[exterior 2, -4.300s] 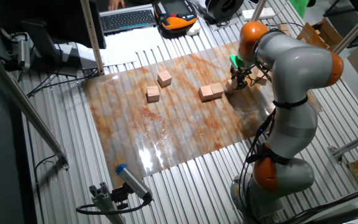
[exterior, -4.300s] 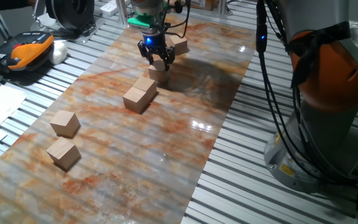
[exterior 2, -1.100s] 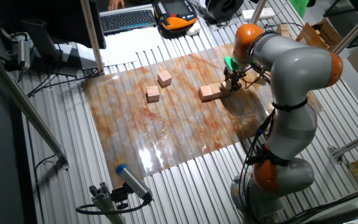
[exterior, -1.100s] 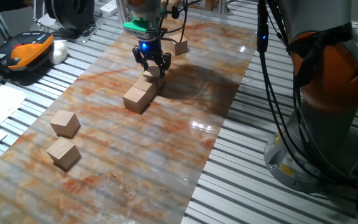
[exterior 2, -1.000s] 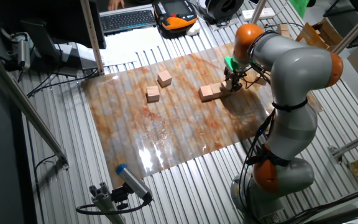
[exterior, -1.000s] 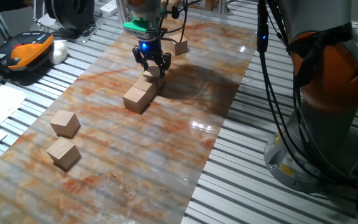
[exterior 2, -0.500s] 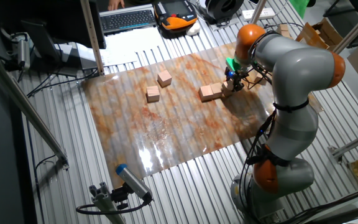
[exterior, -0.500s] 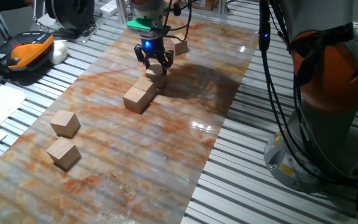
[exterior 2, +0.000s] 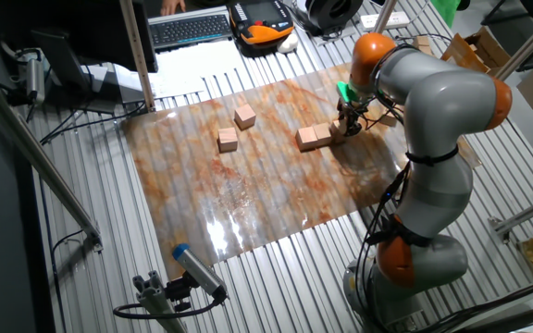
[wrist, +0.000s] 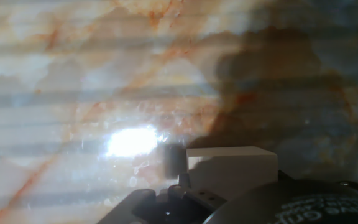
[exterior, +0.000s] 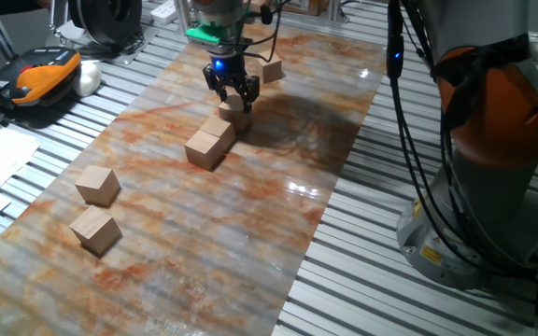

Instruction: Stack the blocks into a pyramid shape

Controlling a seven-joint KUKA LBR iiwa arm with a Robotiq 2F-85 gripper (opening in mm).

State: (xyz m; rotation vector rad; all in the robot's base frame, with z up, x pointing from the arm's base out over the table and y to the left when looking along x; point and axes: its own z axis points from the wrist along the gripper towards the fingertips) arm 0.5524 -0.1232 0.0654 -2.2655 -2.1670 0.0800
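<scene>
Two loose blocks [exterior: 95, 207] sit nearest, well apart from the row of three blocks [exterior: 215, 136] on the marble sheet [exterior: 250, 215]. The gripper [exterior: 233, 91] hangs just over the row's far end, fingers closed on a block. The hand view shows a block [wrist: 231, 168] between them. One more block [exterior: 271, 69] lies beyond.

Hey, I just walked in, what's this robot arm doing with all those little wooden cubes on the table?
The arm is lining up the bottom row of a block pyramid. Its pincer sits just above a third block placed at the far end of a pair of blocks lying side by side. It grips that block. Two loose blocks wait at the near end of the marbled mat, and another block lies behind the pincer. Nothing is stacked yet.
</scene>
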